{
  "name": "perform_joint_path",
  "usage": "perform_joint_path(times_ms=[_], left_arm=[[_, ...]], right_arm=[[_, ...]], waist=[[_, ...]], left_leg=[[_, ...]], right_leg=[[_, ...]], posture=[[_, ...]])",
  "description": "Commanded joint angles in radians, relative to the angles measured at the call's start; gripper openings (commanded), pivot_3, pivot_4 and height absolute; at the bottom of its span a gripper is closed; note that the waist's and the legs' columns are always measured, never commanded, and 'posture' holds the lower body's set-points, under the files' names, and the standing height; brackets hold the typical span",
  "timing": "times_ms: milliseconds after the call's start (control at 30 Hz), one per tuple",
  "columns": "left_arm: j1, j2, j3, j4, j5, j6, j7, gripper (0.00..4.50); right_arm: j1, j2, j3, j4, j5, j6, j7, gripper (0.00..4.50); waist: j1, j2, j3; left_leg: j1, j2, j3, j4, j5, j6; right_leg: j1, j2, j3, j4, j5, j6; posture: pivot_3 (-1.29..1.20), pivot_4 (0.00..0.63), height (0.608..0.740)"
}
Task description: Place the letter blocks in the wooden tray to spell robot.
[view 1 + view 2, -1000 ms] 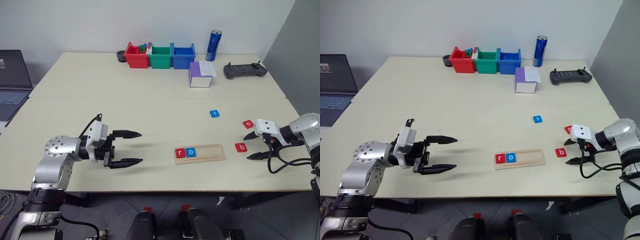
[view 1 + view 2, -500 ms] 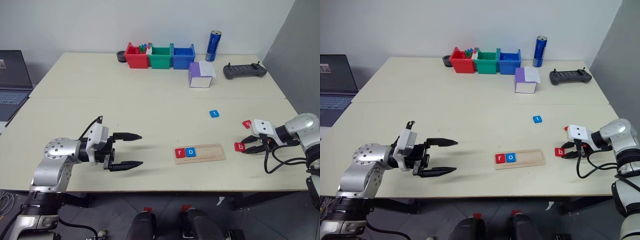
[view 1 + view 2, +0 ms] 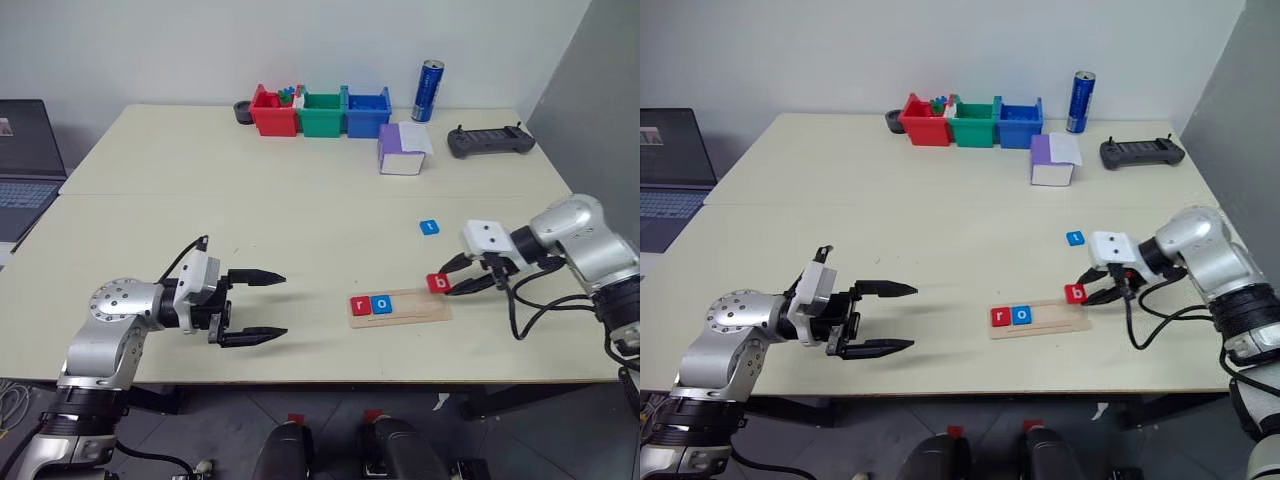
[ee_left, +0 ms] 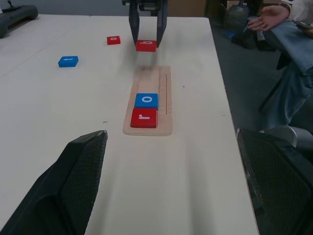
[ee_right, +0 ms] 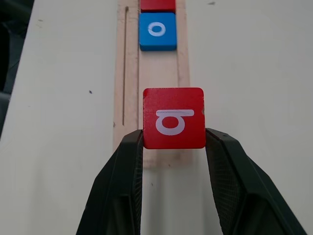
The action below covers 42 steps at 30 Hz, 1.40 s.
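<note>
Spanning pale table (image 3: pixel 250 200), grey wall (image 3: pixel 150 40)

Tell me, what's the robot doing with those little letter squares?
It's spelling "robot" in the wooden tray. The r and o are already in. The right gripper is holding the red b over the tray's empty end. The blue t waits on the table. The left gripper hangs open, holding nothing.

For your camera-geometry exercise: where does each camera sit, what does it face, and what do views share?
Head pair: above the table, looking down; both arms show, right hand gripping the red b block.
Left wrist: level along the wooden tray; own fingers.
Right wrist: down over the tray; own fingers.
Shared: b block, tray.
</note>
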Motion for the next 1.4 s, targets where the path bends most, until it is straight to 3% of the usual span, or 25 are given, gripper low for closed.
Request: perform_joint_path(times_ms=[33,667,1400], left_arm=[[-0.016,0.009,-0.007,-0.025,-0.003,0.0,0.002,4.5],[-0.02,-0.002,-0.018,-0.02,0.002,-0.009,0.011,4.5],[-0.027,-0.009,-0.006,0.037,-0.002,-0.043,-0.009,4.5]], right_arm=[[0.001,0.026,0.018,-0.052,-0.035,0.051,0.031,1.46],[-0.034,0.182,0.042,0.042,-0.205,-0.003,-0.051,1.46],[-0.049,0.219,0.048,-0.05,-0.267,0.083,-0.046,1.46]], waist=[[0.0,0.0,0.0],[-0.001,0.0,0.0],[-0.003,0.0,0.0]], left_leg=[[0.0,0.0,0.0,0.0,0.0,0.0],[0.0,0.0,0.0,0.0,0.0,0.0],[0.0,0.0,0.0,0.0,0.0,0.0]], right_leg=[[0.0,0.0,0.0,0.0,0.0,0.0],[0.0,0.0,0.0,0.0,0.0,0.0],[-0.001,0.0,0.0,0.001,0.0,0.0]], posture=[[0.0,0.15,0.74],[0.0,0.15,0.74],[0.0,0.15,0.74]])
